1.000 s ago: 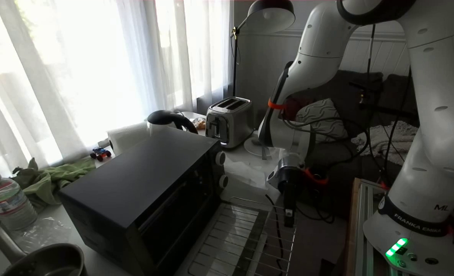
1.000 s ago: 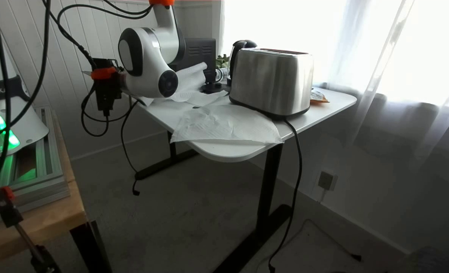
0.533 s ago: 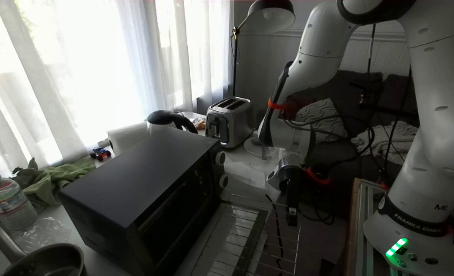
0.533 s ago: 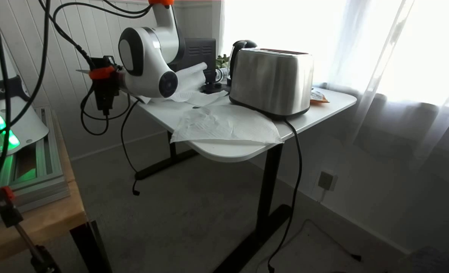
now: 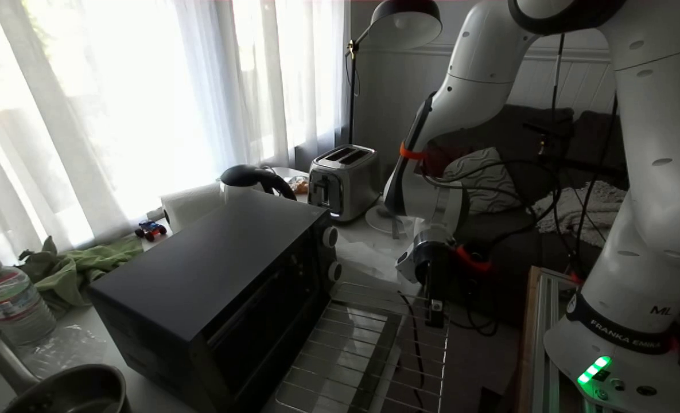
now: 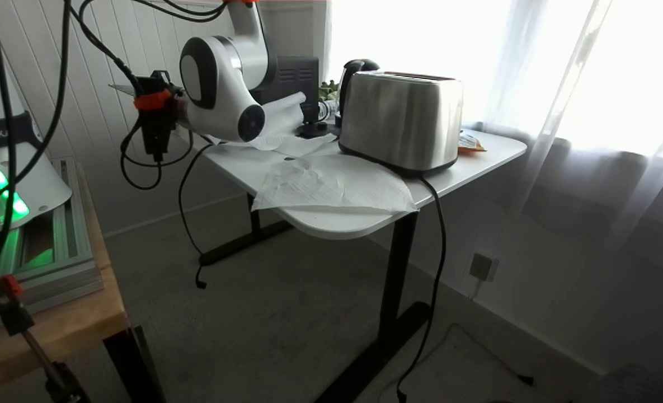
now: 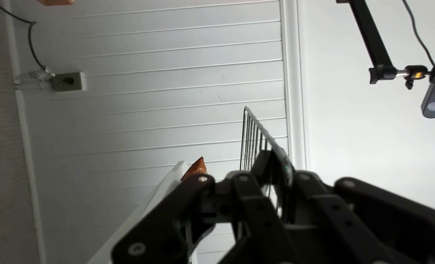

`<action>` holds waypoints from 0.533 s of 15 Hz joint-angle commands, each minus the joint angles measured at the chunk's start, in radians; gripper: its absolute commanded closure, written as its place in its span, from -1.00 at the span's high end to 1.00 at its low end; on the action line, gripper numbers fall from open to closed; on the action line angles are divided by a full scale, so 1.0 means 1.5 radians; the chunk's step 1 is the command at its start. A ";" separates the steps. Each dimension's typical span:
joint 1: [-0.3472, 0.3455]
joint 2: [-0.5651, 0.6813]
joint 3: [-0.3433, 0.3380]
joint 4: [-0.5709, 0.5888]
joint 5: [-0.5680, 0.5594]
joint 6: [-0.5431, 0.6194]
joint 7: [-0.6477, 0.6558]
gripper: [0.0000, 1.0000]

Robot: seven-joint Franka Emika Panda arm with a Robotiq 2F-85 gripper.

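The gripper (image 7: 279,170) was clamped on the rack (image 7: 264,132), over an edge of the table (image 6: 331,223); a steady, level hold near the oven (image 5: 213,252) seemed best.

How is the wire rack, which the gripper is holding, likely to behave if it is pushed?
The wire rack is probably stiff, since its metal edge looks straight. It is likely light for its size, being mostly open gaps. Pushed far from the gripper, it may pivot, because it is gripped only at one edge.
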 commanded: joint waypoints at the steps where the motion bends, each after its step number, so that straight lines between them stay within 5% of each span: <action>1: 0.003 -0.025 0.008 0.003 -0.007 -0.025 0.017 -0.96; 8: 0.022 -0.028 0.032 0.021 0.016 -0.019 0.019 -0.96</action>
